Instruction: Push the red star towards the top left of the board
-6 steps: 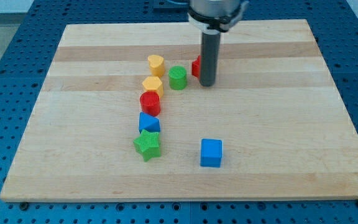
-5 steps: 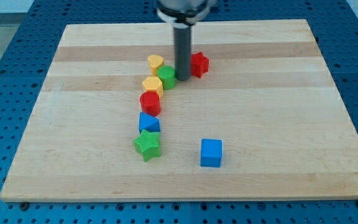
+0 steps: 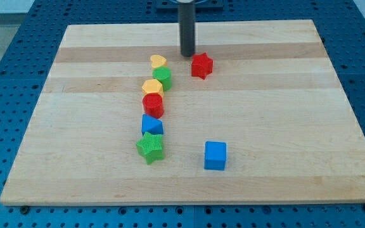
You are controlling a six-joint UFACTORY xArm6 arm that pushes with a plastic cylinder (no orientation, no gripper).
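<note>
The red star (image 3: 201, 65) lies on the wooden board (image 3: 284, 107), right of centre in the upper part. My tip (image 3: 187, 55) stands just up and left of the star, a small gap apart from it. Left of the star a column of blocks runs down the view: a yellow heart-like block (image 3: 159, 62), a green cylinder (image 3: 163, 78) touching it, a yellow hexagon block (image 3: 153, 87), a red cylinder (image 3: 153, 104), a blue block (image 3: 151, 125) and a green star (image 3: 150, 147).
A blue cube (image 3: 215, 155) sits alone at the lower middle. The board rests on a blue perforated table (image 3: 5, 76) that surrounds it on all sides.
My tip swept left past the red star, nudged the green cylinder left against the yellow blocks, then moved up to the star's upper left. The star shows fully now.
</note>
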